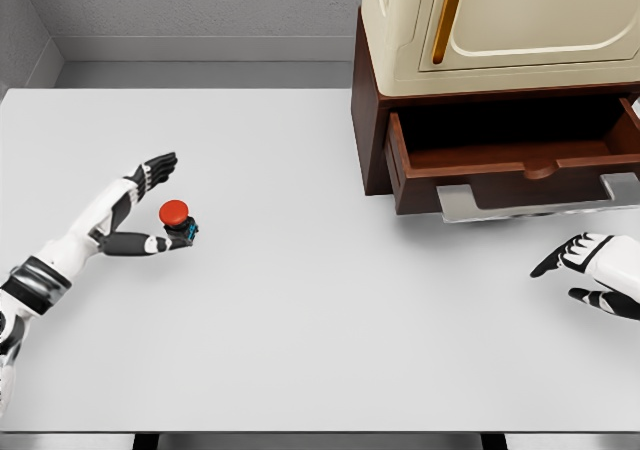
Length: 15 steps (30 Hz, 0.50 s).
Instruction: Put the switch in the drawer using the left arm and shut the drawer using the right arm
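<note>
Right now your left hand (140, 205) is spread wide beside the red-capped switch (177, 218) on the white counter (300, 310), thumb touching it, while your right hand (590, 270) rests relaxed below the open drawer (510, 160).

1. i see a left arm (75, 245) with white shell segments and black joint bands.
2. left hand (140, 210): white palm, black fingers.
3. right hand (595, 270): white back, black fingertips (545, 268) and thumb.

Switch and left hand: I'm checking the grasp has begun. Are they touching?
Touching. In the head view, the left hand's thumb tip meets the switch at its base; the other fingers are spread clear.
</note>
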{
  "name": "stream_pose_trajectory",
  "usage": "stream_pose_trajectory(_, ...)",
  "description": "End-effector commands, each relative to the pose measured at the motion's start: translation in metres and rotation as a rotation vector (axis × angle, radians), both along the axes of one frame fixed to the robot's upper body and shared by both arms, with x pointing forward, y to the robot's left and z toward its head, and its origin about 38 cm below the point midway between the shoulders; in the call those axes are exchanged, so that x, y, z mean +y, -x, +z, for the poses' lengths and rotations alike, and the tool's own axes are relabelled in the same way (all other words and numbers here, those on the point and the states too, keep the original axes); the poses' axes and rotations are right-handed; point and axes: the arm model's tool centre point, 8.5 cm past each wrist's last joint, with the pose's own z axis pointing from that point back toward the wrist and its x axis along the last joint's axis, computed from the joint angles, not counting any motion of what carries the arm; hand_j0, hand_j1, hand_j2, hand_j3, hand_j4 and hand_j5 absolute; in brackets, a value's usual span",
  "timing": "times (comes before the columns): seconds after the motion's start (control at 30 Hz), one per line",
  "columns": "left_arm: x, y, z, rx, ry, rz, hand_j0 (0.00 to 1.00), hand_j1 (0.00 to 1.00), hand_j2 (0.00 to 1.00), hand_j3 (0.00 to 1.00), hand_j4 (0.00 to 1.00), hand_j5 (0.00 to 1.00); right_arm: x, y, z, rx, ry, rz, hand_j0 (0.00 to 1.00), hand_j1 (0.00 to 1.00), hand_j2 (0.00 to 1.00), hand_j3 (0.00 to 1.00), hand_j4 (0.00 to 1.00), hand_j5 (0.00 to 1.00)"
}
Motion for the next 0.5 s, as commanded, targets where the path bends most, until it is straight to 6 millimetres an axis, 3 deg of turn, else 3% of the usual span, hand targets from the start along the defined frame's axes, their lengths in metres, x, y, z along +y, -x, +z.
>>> stream_pose_trajectory(0.0,0.000,0.001,-0.009,0.019,-0.008,0.006,1.00,1.00,1.00,1.00,1.00,1.00,-0.001,-0.001,0.002,0.002,0.003,0.002,0.66,0.66,0.66,0.66,0.66,0.66)
stream_pose_trajectory(0.47,-0.001,-0.009,-0.024,0.055,-0.013,0.025,0.94,0.94,0.94,0.94,0.94,0.94,-0.003,-0.002,0.004,0.005,0.009,0.000,0.67,0.67,0.67,0.67,0.67,0.67)
